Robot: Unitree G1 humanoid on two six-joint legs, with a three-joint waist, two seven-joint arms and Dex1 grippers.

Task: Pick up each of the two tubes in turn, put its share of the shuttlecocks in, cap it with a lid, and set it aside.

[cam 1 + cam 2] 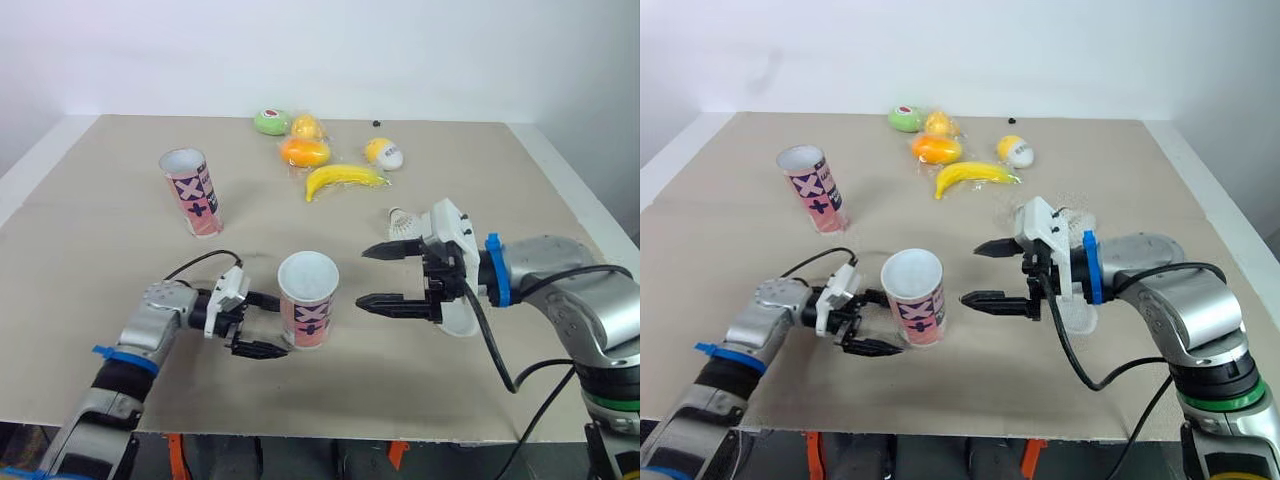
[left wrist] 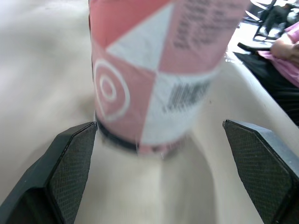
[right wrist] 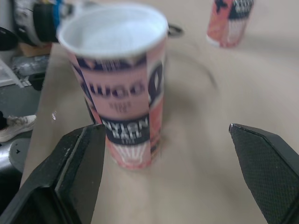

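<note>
Left wrist view: barcode [image 2: 187, 94] on near tube [image 2: 154, 56] before gaping left end effector [image 2: 159, 127]

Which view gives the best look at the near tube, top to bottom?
Right wrist view: the near tube stands upright, seen from capped top to base. The left wrist view shows its lower wall and base; the eye views show it from above, mouth capped.
</note>
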